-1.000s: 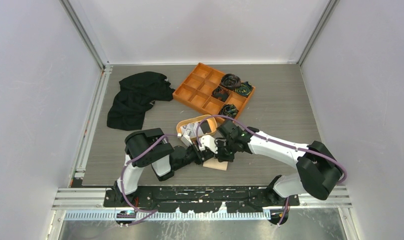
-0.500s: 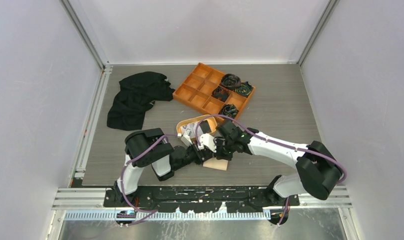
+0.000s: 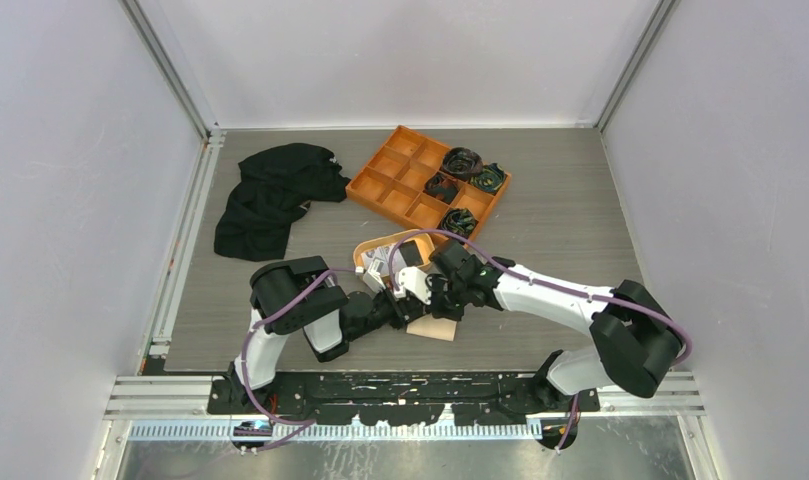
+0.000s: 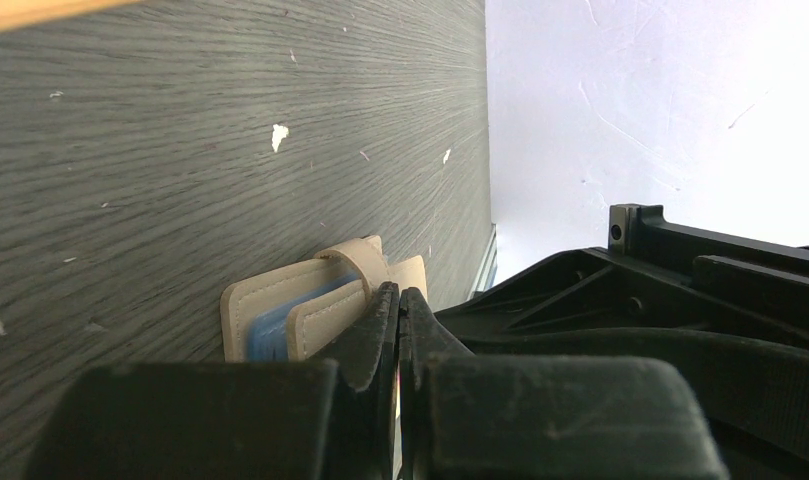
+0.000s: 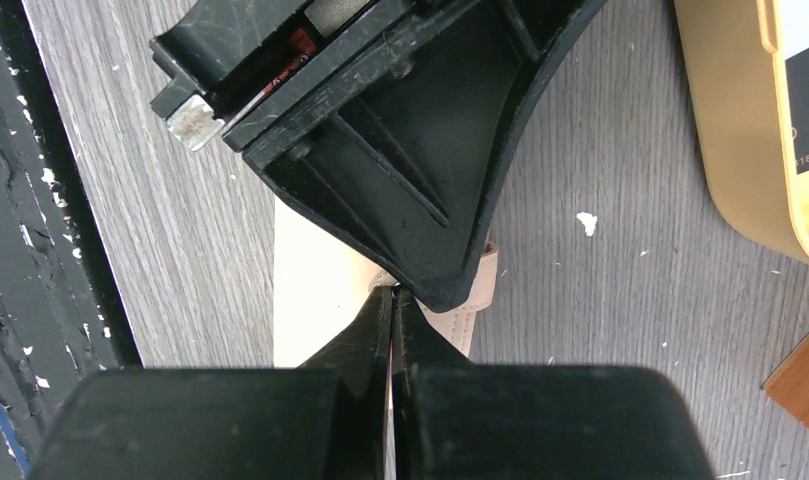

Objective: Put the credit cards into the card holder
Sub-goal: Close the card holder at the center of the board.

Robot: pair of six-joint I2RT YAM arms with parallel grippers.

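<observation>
The beige card holder lies on the table near the front edge. In the left wrist view it is folded, with a light blue card showing edge-on between its leaves and its snap tab looped over. My left gripper is shut, its tips against the tab side. My right gripper is shut too, its tips touching the holder just under the left gripper's black body. I see nothing between either pair of jaws. More cards lie in the oval orange dish.
The oval dish sits just behind both grippers. A large orange divided tray with dark coiled items stands further back. A black cloth lies at the back left. The metal rail runs along the near table edge.
My right arm has shifted slightly to the left toward the left gripper. The card holder and the left gripper have stayed put.
</observation>
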